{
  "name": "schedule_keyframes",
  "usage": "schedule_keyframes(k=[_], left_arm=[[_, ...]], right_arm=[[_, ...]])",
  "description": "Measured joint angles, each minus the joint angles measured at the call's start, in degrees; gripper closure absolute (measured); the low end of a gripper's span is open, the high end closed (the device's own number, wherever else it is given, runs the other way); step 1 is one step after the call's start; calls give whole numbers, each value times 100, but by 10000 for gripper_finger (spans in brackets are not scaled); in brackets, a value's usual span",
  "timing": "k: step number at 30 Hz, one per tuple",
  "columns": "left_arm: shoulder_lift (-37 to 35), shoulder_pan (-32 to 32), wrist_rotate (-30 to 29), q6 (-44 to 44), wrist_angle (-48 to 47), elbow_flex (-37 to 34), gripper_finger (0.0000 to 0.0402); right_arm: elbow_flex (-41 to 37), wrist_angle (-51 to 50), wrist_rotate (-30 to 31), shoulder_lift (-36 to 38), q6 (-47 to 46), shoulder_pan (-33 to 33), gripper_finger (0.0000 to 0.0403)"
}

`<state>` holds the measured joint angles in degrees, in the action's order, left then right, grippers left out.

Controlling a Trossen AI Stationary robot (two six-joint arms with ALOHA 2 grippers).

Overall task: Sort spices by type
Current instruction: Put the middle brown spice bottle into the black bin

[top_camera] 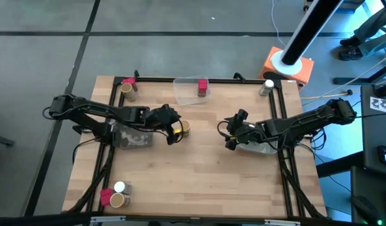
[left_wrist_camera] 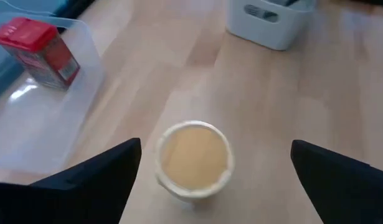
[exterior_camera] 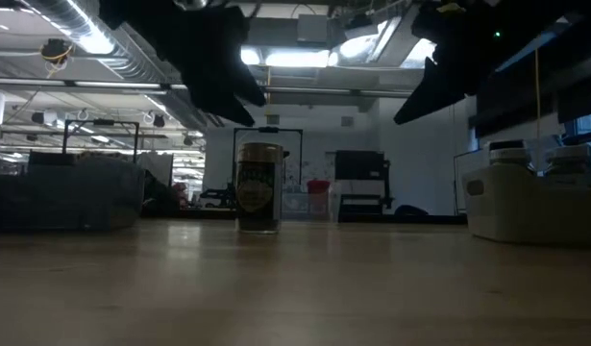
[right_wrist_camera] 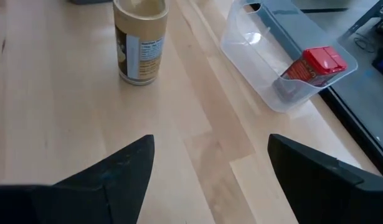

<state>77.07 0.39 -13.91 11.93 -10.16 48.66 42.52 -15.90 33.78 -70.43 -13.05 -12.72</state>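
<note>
Tan cylinder [left_wrist_camera: 194,158] upright, left gripper [left_wrist_camera: 216,171] spread above

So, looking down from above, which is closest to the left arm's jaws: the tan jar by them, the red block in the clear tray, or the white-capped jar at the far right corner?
1. Tan jar, right beside the left gripper.
2. Red block, in the clear tray at the table's far edge.
3. White-capped jar, far right corner.

I had one camera straight above the bench [top_camera: 199,157], one level with its top, and both wrist cameras close on the same tan jar [left_wrist_camera: 194,158].
</note>
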Motion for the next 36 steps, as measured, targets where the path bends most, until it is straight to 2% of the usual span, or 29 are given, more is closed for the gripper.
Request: schedule_keyframes(k=[5, 15, 32, 36], left_arm=[[204, 203, -2, -145, 360, 0, 4], [279, 211, -11, -61, 363, -2, 6], [1178, 196, -24, -217, 581, -4, 6], [1238, 196, -22, -217, 665, -4, 28]], right_arm=[[0, -9, -35, 0, 1, 0, 89], [0, 23, -35, 0, 108, 0, 89], [0, 129, -35, 2, 118, 0, 89], [0, 128, -35, 2, 119, 0, 89]])
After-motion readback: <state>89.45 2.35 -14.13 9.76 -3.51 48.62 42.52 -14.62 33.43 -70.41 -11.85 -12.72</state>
